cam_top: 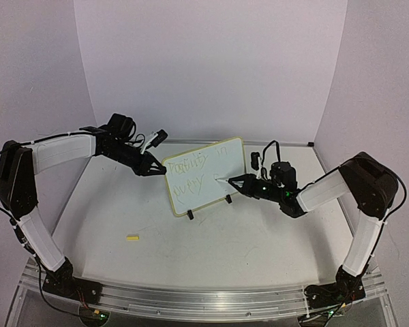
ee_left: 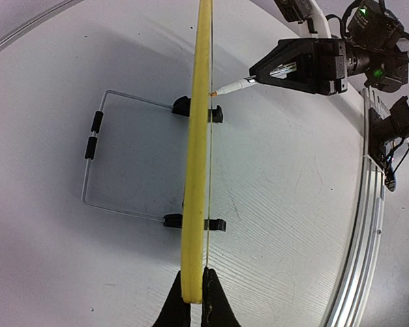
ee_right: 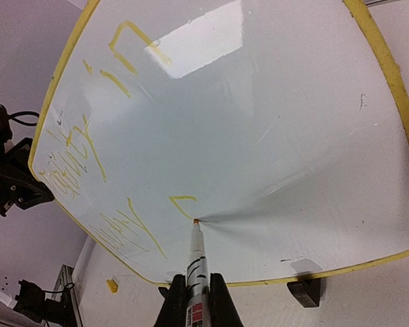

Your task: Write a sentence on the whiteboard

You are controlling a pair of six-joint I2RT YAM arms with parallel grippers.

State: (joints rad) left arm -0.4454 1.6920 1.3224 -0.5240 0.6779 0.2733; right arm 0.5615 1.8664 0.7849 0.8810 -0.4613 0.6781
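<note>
The whiteboard (cam_top: 233, 163) stands tilted on its black feet (ee_right: 305, 291) at mid-table, yellow rim all round. My left gripper (cam_top: 157, 167) is shut on its left edge; the left wrist view shows the rim (ee_left: 198, 136) edge-on between the jaws of that gripper (ee_left: 193, 272). A slim marker (ee_right: 198, 255) is clamped in my shut right gripper (ee_right: 198, 279), and its orange tip touches the board face at the end of a small fresh stroke. The sentence (ee_right: 75, 146) runs in two lines of thin yellow-green handwriting (cam_top: 191, 167).
A small yellow cap (cam_top: 132, 237) lies on the table in front of the board, left of centre. A wire stand (ee_left: 88, 170) props the board from behind. An aluminium rail (cam_top: 204, 296) runs along the near edge. White walls close the back and sides.
</note>
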